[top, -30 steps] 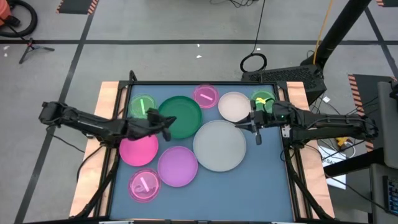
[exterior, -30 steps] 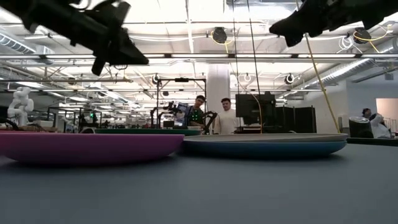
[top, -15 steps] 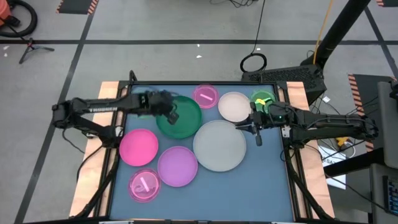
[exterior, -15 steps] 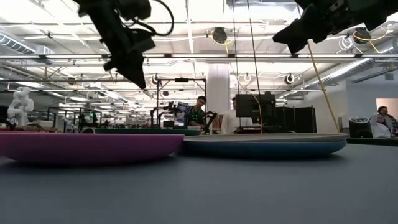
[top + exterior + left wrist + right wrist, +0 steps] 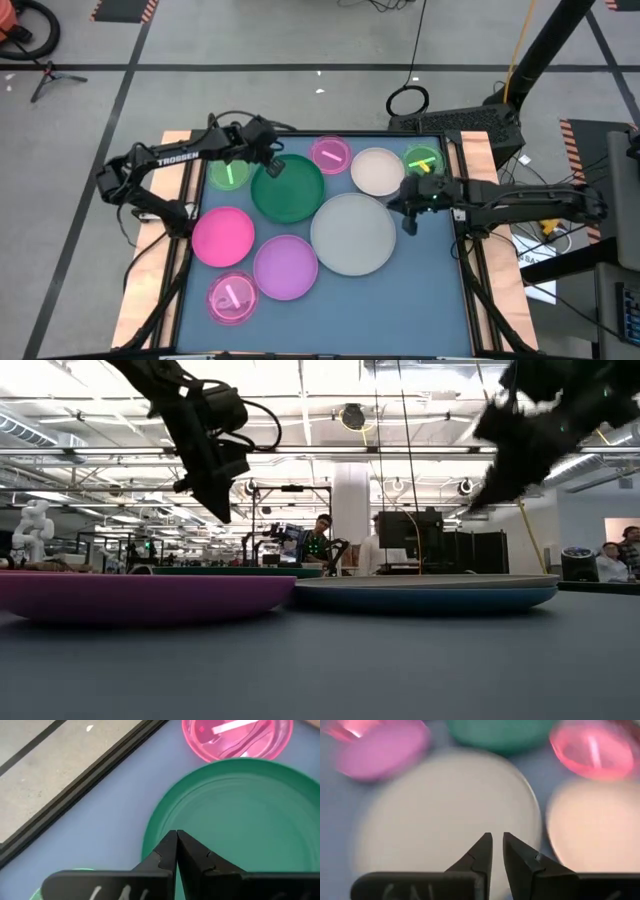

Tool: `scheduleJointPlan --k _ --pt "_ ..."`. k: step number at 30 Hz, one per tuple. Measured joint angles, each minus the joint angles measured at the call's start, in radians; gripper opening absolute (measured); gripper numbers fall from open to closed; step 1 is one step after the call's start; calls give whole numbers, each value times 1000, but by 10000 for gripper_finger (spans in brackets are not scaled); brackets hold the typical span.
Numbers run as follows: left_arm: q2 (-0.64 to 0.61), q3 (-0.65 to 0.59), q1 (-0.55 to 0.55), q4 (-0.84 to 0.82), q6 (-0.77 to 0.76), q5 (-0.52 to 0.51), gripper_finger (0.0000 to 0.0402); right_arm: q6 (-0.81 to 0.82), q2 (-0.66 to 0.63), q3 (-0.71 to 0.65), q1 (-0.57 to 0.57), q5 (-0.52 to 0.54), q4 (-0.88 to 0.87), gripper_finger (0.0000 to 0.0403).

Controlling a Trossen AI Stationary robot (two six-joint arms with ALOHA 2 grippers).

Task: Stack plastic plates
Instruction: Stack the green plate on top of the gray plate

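Several plastic plates lie flat on the blue mat. Among them are the dark green plate (image 5: 288, 187), white-grey plate (image 5: 353, 233), pink plate (image 5: 222, 236), lilac plate (image 5: 286, 267) and cream plate (image 5: 376, 171). The small translucent ones are green (image 5: 228, 170), green (image 5: 423, 160), pink (image 5: 330, 153) and pink (image 5: 232, 298). My left gripper (image 5: 272, 166) (image 5: 176, 837) is shut and hangs above the dark green plate's (image 5: 240, 820) far-left rim. My right gripper (image 5: 405, 218) (image 5: 497, 840) hangs over the white-grey plate's (image 5: 440, 815) right edge, with only a narrow slit between its fingers. In the low view both grippers are well above the plates.
A raised black frame (image 5: 190, 200) runs round the mat, with wooden boards outside it. The mat's near right part holds no plates. People stand in the room beyond the table (image 5: 362, 545).
My left gripper has swung from between the pink and dark green plates toward the table's far edge and turned to point down over the dark green plate's far-left rim. My right gripper has dropped a little and tipped over the white-grey plate's right edge. No plate has moved.
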Motion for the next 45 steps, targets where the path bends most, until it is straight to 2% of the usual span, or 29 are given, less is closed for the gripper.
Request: scheduleJointPlan --k 4,6,10,18,23,32,45 --pt "7 0 4 5 7 -1 17 89 24 -61 0 170 -53 38" --pt "7 0 4 15 16 -1 17 136 29 -69 1 213 -97 38" --pt "7 0 4 29 21 -4 17 208 28 -108 9 215 -92 38" --pt "7 0 4 51 11 -6 17 233 28 -229 45 135 108 38" --pt "7 0 4 54 1 -7 17 238 37 -234 67 136 170 38" --pt "7 0 -1 57 -3 -7 17 241 117 -236 80 141 173 38" --pt "7 0 -21 69 -4 -7 17 229 113 -236 80 161 234 38"
